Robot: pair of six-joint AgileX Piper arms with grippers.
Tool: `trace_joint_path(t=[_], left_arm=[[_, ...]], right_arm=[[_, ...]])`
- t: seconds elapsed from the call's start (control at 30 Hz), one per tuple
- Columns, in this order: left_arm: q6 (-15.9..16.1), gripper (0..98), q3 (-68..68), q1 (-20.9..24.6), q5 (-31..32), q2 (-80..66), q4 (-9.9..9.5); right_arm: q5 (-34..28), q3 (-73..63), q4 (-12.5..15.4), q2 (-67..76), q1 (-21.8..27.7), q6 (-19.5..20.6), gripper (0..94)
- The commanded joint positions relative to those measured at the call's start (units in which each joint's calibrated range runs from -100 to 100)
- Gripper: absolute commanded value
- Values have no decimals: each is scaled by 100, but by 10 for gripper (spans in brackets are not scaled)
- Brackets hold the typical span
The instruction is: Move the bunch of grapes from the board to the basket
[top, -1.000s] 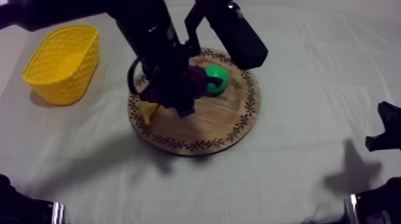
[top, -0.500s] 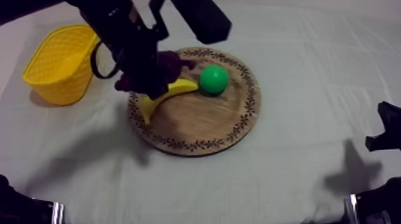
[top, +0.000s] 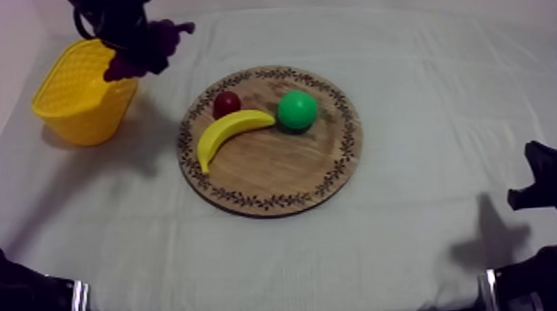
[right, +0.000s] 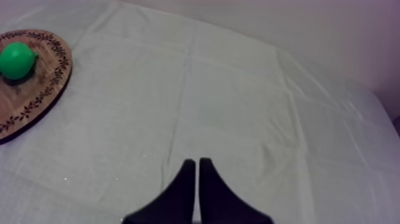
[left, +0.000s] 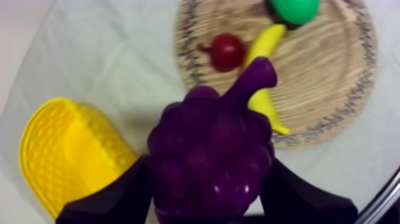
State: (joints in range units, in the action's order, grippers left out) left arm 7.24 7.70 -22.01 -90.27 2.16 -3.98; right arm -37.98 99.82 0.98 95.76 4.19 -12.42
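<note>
Purple bunch of grapes [top: 146, 49] hangs clenched in left pincer [left: 209, 165] near yellow basket [top: 81, 93], clear of banana [top: 231, 131].

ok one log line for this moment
left gripper: shut on grapes, aloft by basket | right gripper: shut | board: banana, red fruit, round green fruit

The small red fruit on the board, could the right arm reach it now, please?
Probably yes: the small red fruit lies uncovered, and the left pincer holds the grapes off near the yellow basket.
</note>
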Motion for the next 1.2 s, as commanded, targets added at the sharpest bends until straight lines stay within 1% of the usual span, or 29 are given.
trace_joint_path(t=[0.0,0.23,0.47,0.63,0.8,1.17], left_arm=[[31,462,-25,334,-4,-26,-27],[113,475,-77,923,-16,-152,-141],[210,486,-231,1462,-78,-182,-150],[233,488,-485,1746,-226,-106,-132],[259,494,-701,1867,-289,79,-121],[216,500,-1167,1879,-198,1092,-10]], right_arm=[[0,-4,-3,0,2,-1,3],[0,-4,-3,0,2,-1,3],[0,-4,-3,0,2,-1,3],[0,-4,-3,0,2,-1,3],[0,-4,-3,0,2,-1,3],[0,-4,-3,0,2,-1,3]])
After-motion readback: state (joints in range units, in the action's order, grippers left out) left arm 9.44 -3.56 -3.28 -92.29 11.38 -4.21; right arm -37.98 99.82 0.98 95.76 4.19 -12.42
